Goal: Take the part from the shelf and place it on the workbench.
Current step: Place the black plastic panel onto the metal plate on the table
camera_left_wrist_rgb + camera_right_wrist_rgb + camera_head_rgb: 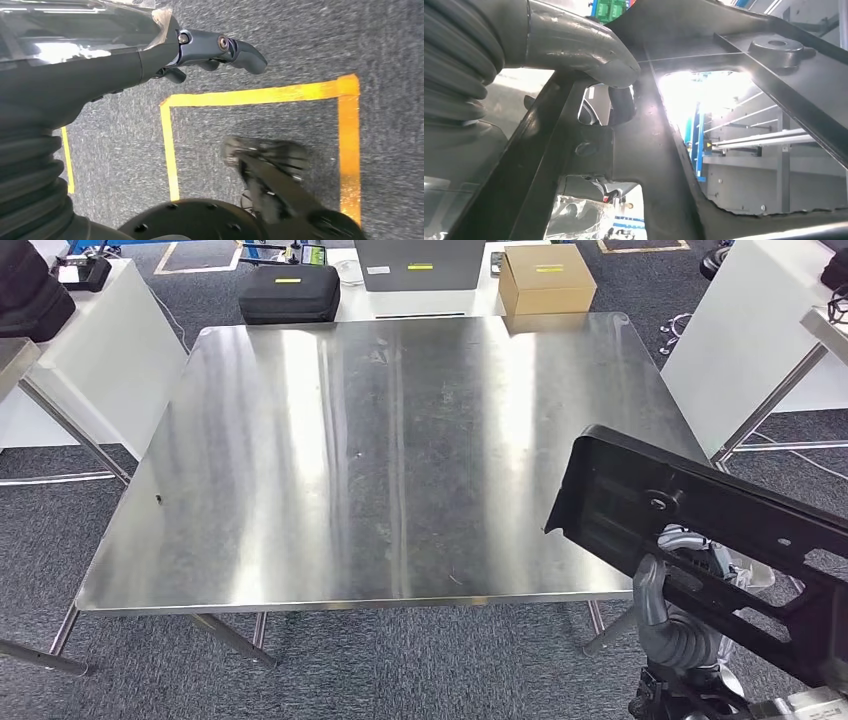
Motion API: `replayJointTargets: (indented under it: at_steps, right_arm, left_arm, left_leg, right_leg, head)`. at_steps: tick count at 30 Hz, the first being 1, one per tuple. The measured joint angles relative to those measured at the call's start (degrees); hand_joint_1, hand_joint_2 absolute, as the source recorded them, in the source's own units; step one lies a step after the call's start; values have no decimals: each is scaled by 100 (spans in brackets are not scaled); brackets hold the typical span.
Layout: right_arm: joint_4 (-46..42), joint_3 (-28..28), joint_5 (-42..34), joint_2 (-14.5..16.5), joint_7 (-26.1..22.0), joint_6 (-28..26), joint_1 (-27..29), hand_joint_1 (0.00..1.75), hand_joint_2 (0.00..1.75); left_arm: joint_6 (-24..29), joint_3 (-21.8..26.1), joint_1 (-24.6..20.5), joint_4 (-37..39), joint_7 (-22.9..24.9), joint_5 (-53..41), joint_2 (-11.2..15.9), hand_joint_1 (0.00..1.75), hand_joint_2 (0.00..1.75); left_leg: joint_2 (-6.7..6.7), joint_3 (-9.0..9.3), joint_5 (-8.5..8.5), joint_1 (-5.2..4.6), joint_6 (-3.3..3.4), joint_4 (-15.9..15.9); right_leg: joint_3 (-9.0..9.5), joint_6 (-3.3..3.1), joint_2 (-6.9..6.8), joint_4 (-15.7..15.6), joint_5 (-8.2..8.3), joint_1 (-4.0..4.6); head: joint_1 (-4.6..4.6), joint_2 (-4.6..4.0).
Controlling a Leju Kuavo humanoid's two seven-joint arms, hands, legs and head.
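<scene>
- My right hand (672, 612) grips the black part (690, 530) from underneath, holding it tilted over the tabletop's (400, 460) right front corner.
- My left hand (220, 50) hangs above the floor (280, 50), fingers (245, 54) open, holding nothing.

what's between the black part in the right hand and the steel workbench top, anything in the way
Nothing visible. The right hand holds the black part above the near right corner of the workbench, whose steel top looks bare; the cardboard box and black case sit beyond its far edge.

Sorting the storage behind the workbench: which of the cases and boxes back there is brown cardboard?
The cardboard box behind the workbench's far right corner; the black case and grey box aren't cardboard.
</scene>
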Motion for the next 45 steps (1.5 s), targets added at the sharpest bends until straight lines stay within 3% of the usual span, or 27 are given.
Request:
replayJointTargets:
  at_steps: [1, 2, 4, 5, 6, 9, 11, 13, 15, 16, 18, 19, 21, 23, 25, 30, 38, 45]
  right_arm:
    - [1, 35, 19, -7, 25, 19, -2, 175, 175]
    - [1, 74, 45, -15, 48, 39, -4, 175, 175]
    - [8, 154, 88, -24, 74, 70, -15, 175, 175]
    - [13, 183, 98, -29, 80, 77, -23, 175, 175]
    - [17, 206, 101, -35, 86, 80, -31, 175, 175]
    - [19, 252, 129, -62, 101, 89, -61, 175, 175]
    - [18, 301, 167, -97, 106, 106, -105, 175, 175]
    - [31, 384, 198, -151, 121, 142, -143, 175, 175]
    - [65, 496, 211, -200, 140, 196, -168, 175, 175]
    - [89, 561, 208, -217, 148, 226, -195, 175, 175]
    - [149, 697, 179, -245, 175, 295, -304, 175, 175]
    - [190, 771, 157, -257, 201, 336, -384, 175, 175]
    - [298, 940, 127, -272, 274, 435, -565, 175, 175]
    - [466, 1142, 128, -285, 349, 528, -760, 175, 175]
    - [701, 1398, 205, -294, 415, 584, -1013, 175, 175]
    - [1536, 2230, 753, -164, 712, 464, -1928, 175, 175]
    - [3219, 3289, 1012, 494, 1285, 317, -3412, 175, 175]
    - [3982, 3578, 990, 784, 1438, 306, -3884, 175, 175]
  left_arm:
    - [4, 0, 3, 0, -13, -15, 1, 0, 175]
    - [7, 0, 3, 0, -23, -26, 3, 0, 175]
    - [7, 0, 9, 0, -36, -35, 9, 0, 175]
    - [6, -1, 12, 0, -37, -38, 13, 0, 175]
    - [4, -1, 15, 0, -39, -41, 15, 0, 175]
    - [6, -3, 6, -2, -44, -75, 16, 0, 175]
    - [15, -5, -7, -4, -54, -116, 20, 0, 175]
    - [24, -7, -27, -4, -68, -154, 25, 0, 175]
    - [30, -8, -38, -4, -74, -180, 24, 0, 175]
    - [31, -9, -37, -4, -77, -191, 21, 0, 175]
    - [32, -9, -37, -4, -85, -201, 12, 0, 175]
    - [36, -9, -41, -4, -91, -209, 7, 0, 175]
    - [59, -9, -54, -4, -98, -234, 3, 0, 175]
    - [83, -9, -60, -4, -99, -261, 4, 0, 175]
    - [92, -9, -65, -4, -99, -288, 4, 0, 175]
    - [103, -9, -96, -4, -97, -320, -9, 0, 175]
    - [128, 1, -118, -4, -53, -274, -10, 0, 175]
    - [131, 11, -118, -4, -31, -247, -10, 0, 175]
  left_leg:
    - [4, -87, 6, 7, -2, -127]
    - [9, -111, 204, 12, 7, -374]
    - [20, -69, 938, 1, 64, -1004]
    - [21, -44, 1223, -14, 97, -1211]
    - [19, -27, 1390, -35, 131, -1311]
    - [3, 48, 1429, -65, 227, -1371]
    - [6, 128, 1415, -43, 309, -1451]
    - [8, 181, 1368, -43, 368, -1471]
    - [-3, 234, 1307, -50, 383, -1472]
    - [-10, 275, 1275, -51, 378, -1471]
    - [-26, 380, 1207, -49, 353, -1471]
    - [-33, 425, 1171, -62, 327, -1468]
    - [-40, 463, 1115, -91, 286, -1456]
    - [-37, 460, 1095, -102, 316, -1450]
    - [-30, 471, 1099, -96, 351, -1467]
    - [-13, 502, 1120, -93, 309, -1528]
    - [-12, 492, 1136, -92, 244, -1546]
    - [-17, 462, 1135, -94, 237, -1546]
  right_leg:
    - [86, 10, 12, -2, -67, -2]
    - [179, 22, 20, -3, -138, -4]
    - [323, 62, 34, -3, -277, 7]
    - [355, 94, 41, -2, -335, 20]
    - [363, 129, 48, -9, -378, 30]
    - [396, 237, 43, -43, -460, 38]
    - [269, 249, 22, 255, -612, 43]
    - [-185, 219, 13, 1005, -862, 41]
    - [-633, 250, 13, 1584, -940, 39]
    - [-713, 298, 12, 1570, -832, 38]
    - [-549, 407, 10, 918, -382, 35]
    - [-413, 419, 10, 531, -161, 46]
    - [-236, 354, 10, 72, 91, 62]
    - [-210, 286, 17, 26, 126, 69]
    - [-213, 280, 27, 24, 128, 76]
    - [-221, 269, 36, 27, 122, 83]
    - [-235, 261, 34, 35, 117, 86]
    - [-233, 263, 30, 3, 119, 86]
  head:
    - [0, 0]
    - [-2, 0]
    - [-8, 0]
    - [-10, 0]
    - [-13, 0]
    - [-15, 0]
    - [-7, 0]
    - [2, 0]
    - [4, 0]
    - [6, 0]
    - [13, 0]
    - [17, 0]
    - [16, 0]
    - [14, 0]
    - [15, 0]
    - [15, 0]
    - [19, 0]
    - [22, 0]
